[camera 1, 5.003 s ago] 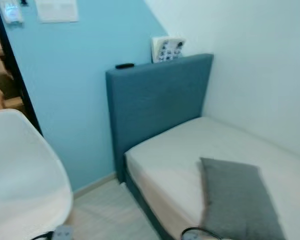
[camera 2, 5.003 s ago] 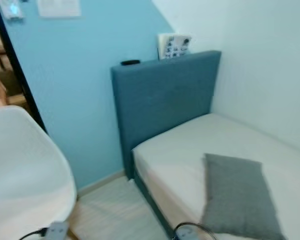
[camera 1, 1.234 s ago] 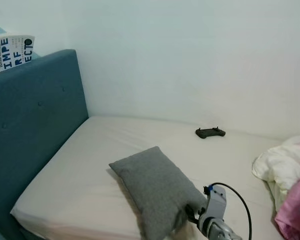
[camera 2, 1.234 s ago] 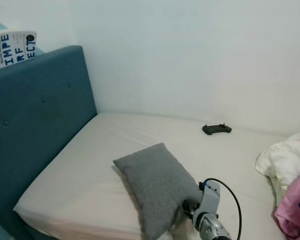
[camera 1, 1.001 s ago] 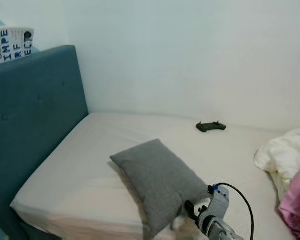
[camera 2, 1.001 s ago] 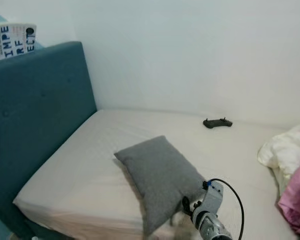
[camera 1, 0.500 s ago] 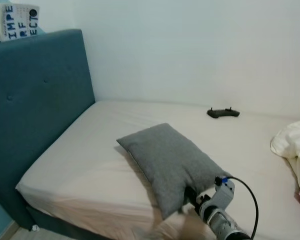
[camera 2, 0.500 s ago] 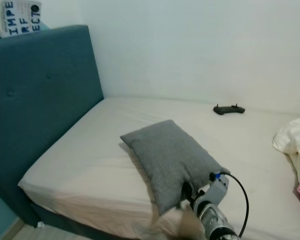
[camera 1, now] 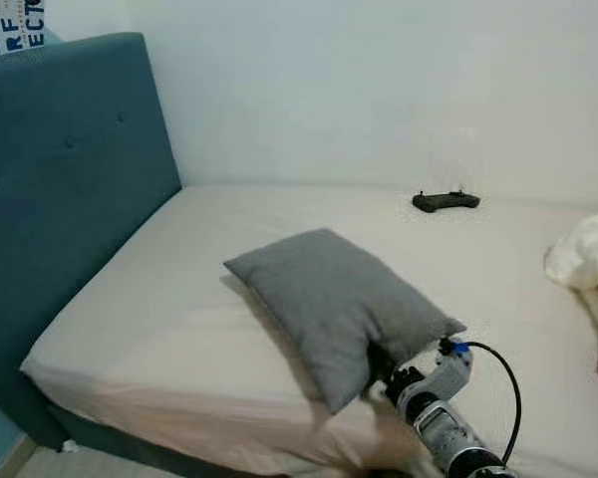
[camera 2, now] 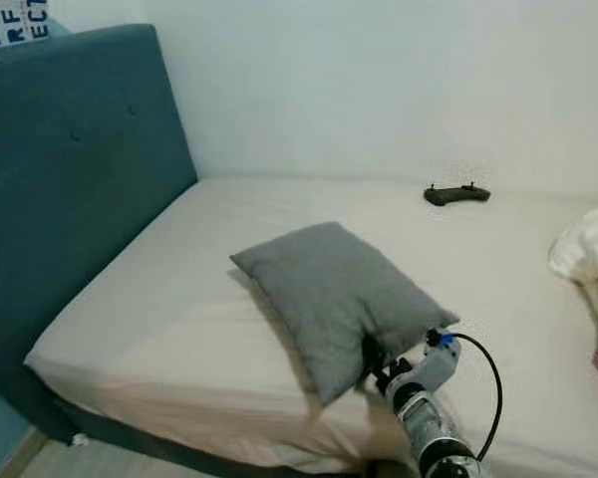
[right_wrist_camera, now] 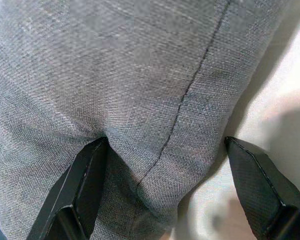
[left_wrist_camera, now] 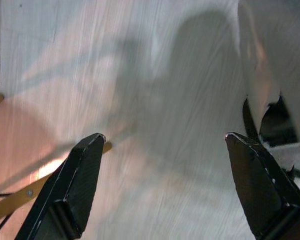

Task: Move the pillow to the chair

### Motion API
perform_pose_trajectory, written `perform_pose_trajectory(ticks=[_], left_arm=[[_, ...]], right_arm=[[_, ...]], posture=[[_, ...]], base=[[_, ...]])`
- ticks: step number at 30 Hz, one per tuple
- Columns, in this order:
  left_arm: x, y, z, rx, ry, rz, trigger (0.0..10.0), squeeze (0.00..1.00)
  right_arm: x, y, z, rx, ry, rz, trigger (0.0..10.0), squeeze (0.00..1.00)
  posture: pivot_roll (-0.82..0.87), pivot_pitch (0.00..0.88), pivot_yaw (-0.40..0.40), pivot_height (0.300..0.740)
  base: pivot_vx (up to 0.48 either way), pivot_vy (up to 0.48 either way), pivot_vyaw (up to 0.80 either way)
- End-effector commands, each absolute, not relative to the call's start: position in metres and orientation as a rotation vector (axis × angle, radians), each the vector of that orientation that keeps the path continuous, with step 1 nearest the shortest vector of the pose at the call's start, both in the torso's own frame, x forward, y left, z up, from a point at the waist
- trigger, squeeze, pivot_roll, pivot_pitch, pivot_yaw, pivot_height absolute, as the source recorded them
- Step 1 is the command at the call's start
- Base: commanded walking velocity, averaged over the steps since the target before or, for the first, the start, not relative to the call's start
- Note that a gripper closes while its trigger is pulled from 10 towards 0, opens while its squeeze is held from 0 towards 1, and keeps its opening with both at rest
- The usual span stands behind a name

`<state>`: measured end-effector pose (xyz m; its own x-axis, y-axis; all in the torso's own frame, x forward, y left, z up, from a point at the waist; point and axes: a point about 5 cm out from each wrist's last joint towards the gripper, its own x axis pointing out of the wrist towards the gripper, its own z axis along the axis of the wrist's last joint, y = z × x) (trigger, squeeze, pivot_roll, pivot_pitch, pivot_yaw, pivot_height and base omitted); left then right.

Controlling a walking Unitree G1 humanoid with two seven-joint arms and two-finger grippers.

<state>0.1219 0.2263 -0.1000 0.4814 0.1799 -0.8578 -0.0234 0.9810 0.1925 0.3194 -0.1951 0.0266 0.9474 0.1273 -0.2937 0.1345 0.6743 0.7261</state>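
We reach for the grey woven fabric pillow [camera 1: 341,298] lying on the cream mattress [camera 1: 159,319].

Our right gripper [camera 2: 377,369] straddles the pillow's near edge, fingers apart, not yet clamped. We should push deeper past the seam before closing, we judge. Our left gripper [left_wrist_camera: 165,165] hangs spread above pale floor.

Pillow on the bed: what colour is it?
Grey, a woven fabric; the pillow shows best in the right wrist view.

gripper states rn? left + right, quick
Left gripper: open, holding nothing, over pale floor.
Right gripper: open, fingers straddling the near edge of the grey pillow on the bed, not clamped.
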Motion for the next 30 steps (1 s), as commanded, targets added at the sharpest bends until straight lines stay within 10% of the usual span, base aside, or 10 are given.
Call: perform_pose_trajectory(ticks=[1, 6, 7, 23, 30], left_arm=[[0.116, 0.234, -0.100, 0.190, 1.073, 0.122, 10.0, 0.00], [0.115, 0.238, -0.099, 0.200, 1.074, 0.121, 10.0, 0.00], [0.115, 0.238, -0.099, 0.200, 1.073, 0.121, 10.0, 0.00], [0.121, 0.228, -0.100, 0.180, 1.064, 0.114, 10.0, 0.00], [0.128, 0.227, -0.098, 0.176, 1.054, 0.121, 10.0, 0.00]], right_arm=[[0.324, -0.194, 0.031, 0.864, 0.315, -0.005, 10.0, 0.00], [0.332, -0.188, 0.044, 0.942, 0.232, 0.078, 10.0, 0.00], [0.335, -0.186, 0.048, 0.963, 0.210, 0.100, 0.0, 0.00], [0.345, -0.190, 0.066, 0.930, 0.157, 0.160, 0.0, 0.00], [0.341, -0.159, 0.056, 0.607, 0.296, 0.349, 0.0, 0.00]], posture=[[0.09, 0.114, 0.063, 0.496], [0.09, 0.120, 0.062, 0.496], [0.09, 0.122, 0.057, 0.496], [0.04, 0.081, 0.037, 0.496], [0.03, 0.048, 0.029, 0.496]], base=[[0.000, 0.000, 0.00], [0.000, 0.000, 0.00], [0.000, 0.000, 0.00], [0.000, 0.000, 0.00], [0.000, 0.000, 0.00]])
